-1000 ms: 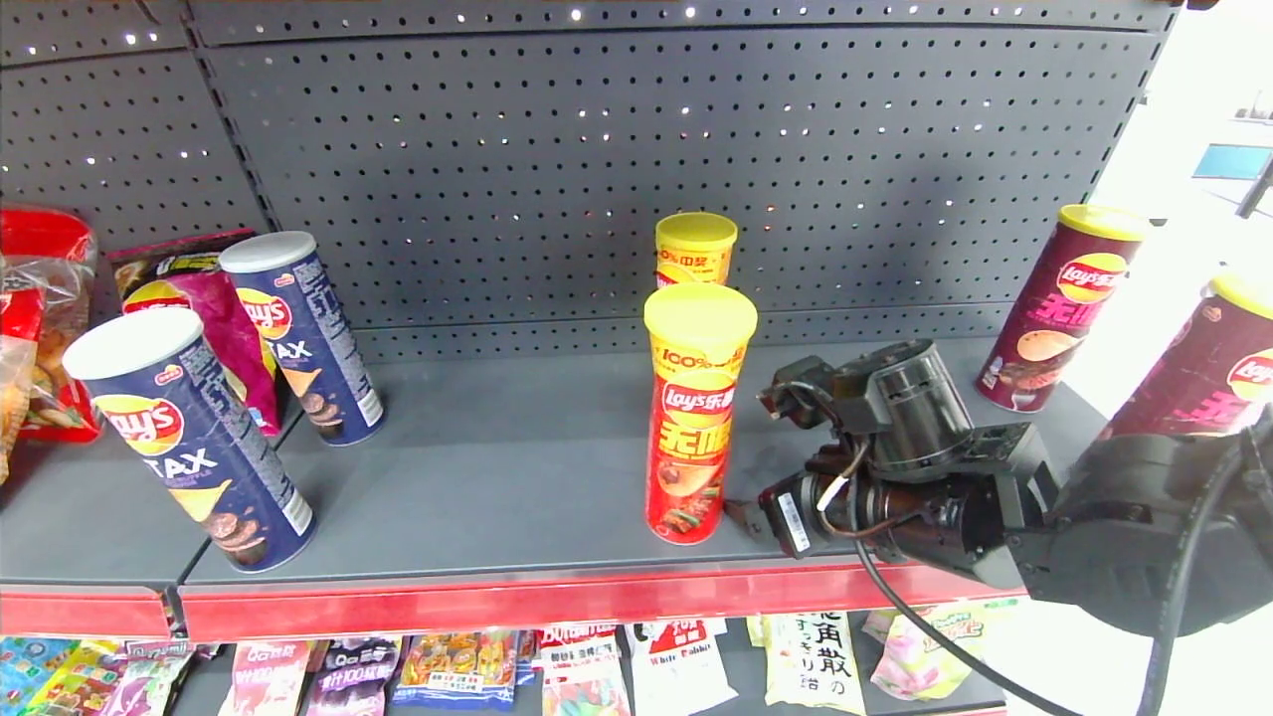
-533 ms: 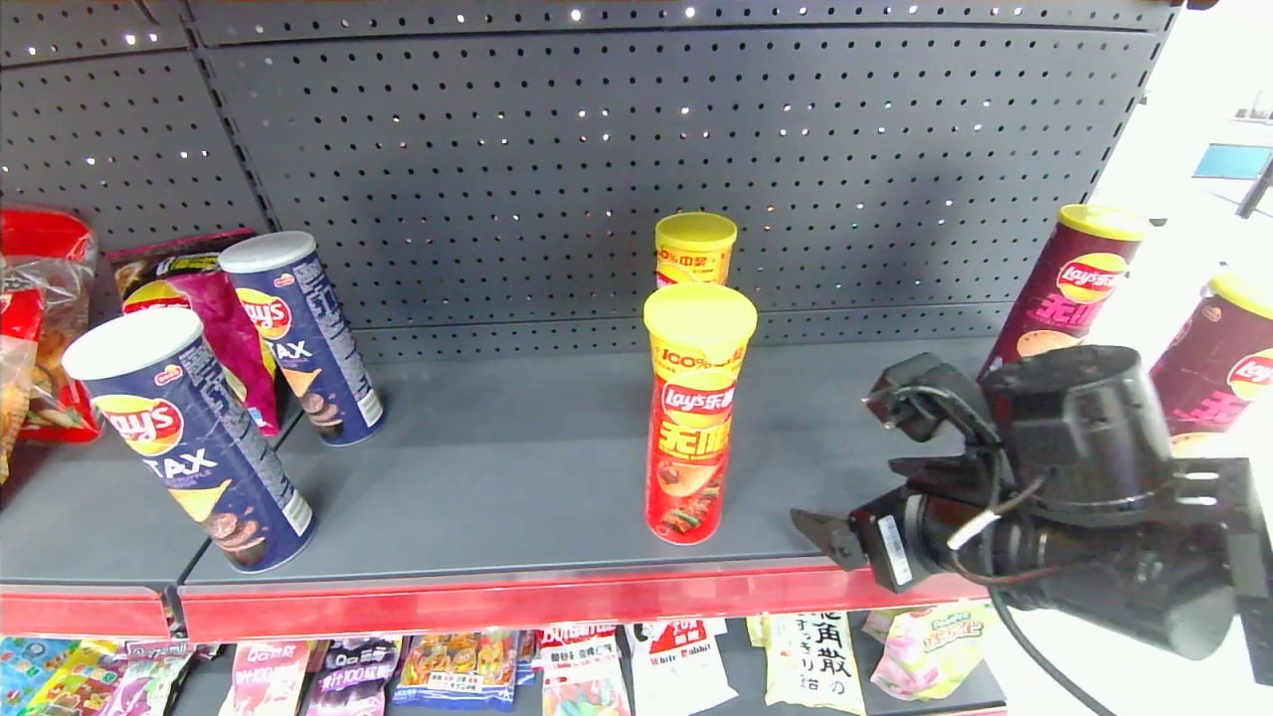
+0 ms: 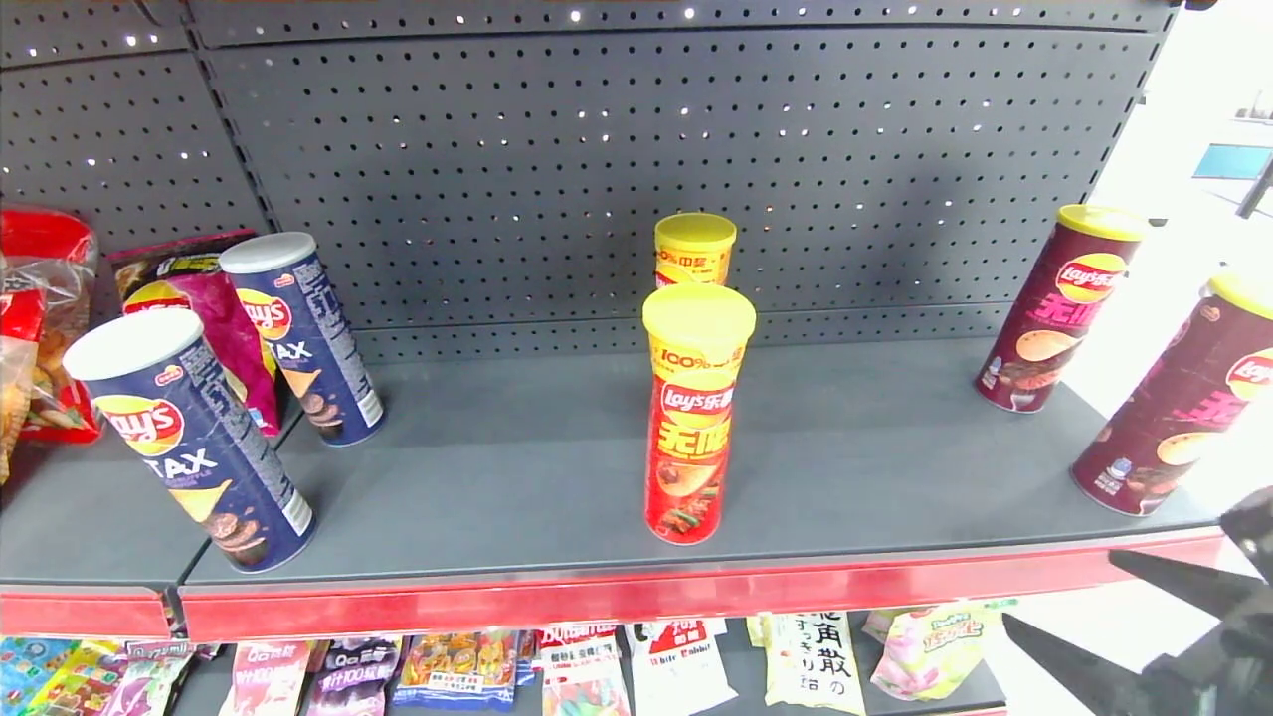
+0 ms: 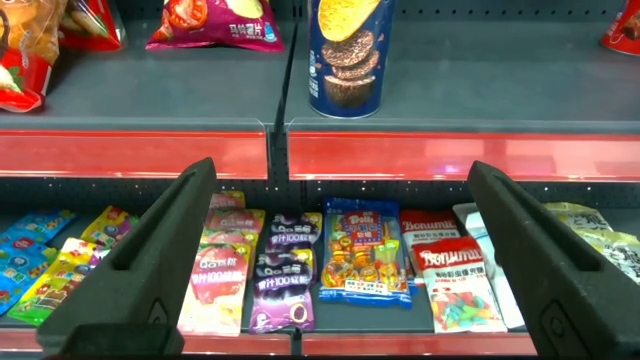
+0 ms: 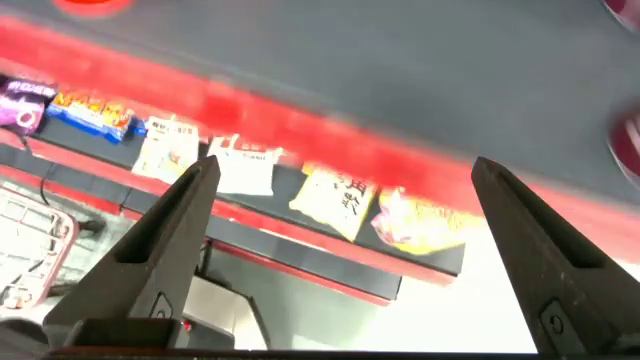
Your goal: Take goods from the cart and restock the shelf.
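A red chip can with a yellow lid [image 3: 691, 418] stands upright near the front of the grey shelf [image 3: 517, 467], with a second one [image 3: 694, 249] right behind it. My right gripper [image 3: 1114, 622] is open and empty at the lower right, in front of the shelf's red front edge and well clear of the cans. In the right wrist view the gripper [image 5: 347, 165] spans a blurred stretch of that red edge. My left gripper [image 4: 342, 170] is open and empty, facing the red shelf edge below a blue can [image 4: 345, 60].
Two blue cans [image 3: 189, 438] [image 3: 303, 338] stand at the shelf's left beside snack bags [image 3: 40, 328]. Two maroon cans [image 3: 1059, 308] [image 3: 1174, 398] stand at the right end. Bagged sweets [image 4: 365, 255] fill the lower shelf. A pink wire frame [image 5: 30, 250] lies below.
My right arm has pulled back from beside the red can, moving slightly up and away from the shelf edge. The front maroon can it hid is now in full view. The cans have not moved.
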Robot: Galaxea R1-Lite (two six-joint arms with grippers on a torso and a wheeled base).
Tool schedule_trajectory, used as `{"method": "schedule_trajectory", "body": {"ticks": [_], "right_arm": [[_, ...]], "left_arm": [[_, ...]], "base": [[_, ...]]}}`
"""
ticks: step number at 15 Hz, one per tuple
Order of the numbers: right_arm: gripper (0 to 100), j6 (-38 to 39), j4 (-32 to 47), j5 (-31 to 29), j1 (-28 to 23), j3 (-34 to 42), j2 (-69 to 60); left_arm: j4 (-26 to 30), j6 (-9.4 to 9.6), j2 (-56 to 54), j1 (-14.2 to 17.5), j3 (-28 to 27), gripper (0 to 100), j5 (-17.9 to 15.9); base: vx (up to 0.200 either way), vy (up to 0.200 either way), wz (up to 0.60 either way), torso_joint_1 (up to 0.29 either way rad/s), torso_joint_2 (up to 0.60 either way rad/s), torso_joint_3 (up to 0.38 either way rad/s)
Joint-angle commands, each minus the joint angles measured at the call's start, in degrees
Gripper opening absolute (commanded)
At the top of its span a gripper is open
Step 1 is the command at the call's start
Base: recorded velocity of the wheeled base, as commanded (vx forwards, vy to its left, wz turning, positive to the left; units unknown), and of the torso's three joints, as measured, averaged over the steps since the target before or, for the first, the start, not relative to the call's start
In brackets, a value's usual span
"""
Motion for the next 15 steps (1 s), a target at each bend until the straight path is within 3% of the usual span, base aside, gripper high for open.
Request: {"method": "schedule_trajectory", "body": {"ticks": [1, 2, 3, 5, 9, 14, 15], "right_arm": [[100, -3.08, -0.27, 11.75, -13.1, 10.06, -17.33], [100, -5.18, -0.54, 21.85, -20.04, 13.84, -23.75], [100, -7.38, -0.54, 24.93, -25.49, 15.86, -27.97], [100, -8.17, 1.66, 25.81, -30.94, 16.57, -33.77], [100, -7.82, 10.36, 25.54, -31.64, 16.04, -43.52], [100, -1.93, 10.1, 25.46, -32.43, 16.13, -54.69], [100, 3.52, 8.6, 21.85, -32.61, 16.57, -54.69]], "left_arm": [[-0.02, -0.04, 0.0, 0.06, 0.0, 100, 0.04], [-0.02, 0.05, 0.0, -0.02, 0.0, 100, 0.04], [-0.02, -0.04, 0.0, 0.06, 0.0, 100, 0.04], [-0.02, -0.04, 0.0, -0.02, 0.0, 100, 0.04], [-0.02, -0.04, 0.0, -0.02, 0.0, 100, 0.04], [-0.02, -0.04, 0.0, -0.02, 0.0, 100, 0.04], [0.06, -0.04, 0.0, -0.02, 0.0, 100, 0.04]], "base": [[0.0, 0.0, 0.0, 0.0, 0.0, 0.0], [0.0, 0.0, 0.0, 0.0, 0.0, 0.0], [0.0, 0.0, 0.0, 0.0, 0.0, 0.0], [0.0, 0.0, 0.0, 0.0, 0.0, 0.0], [0.0, 0.0, 0.0, 0.0, 0.0, 0.0], [0.0, 0.0, 0.0, 0.0, 0.0, 0.0], [0.0, 0.0, 0.0, 0.0, 0.0, 0.0]]}}
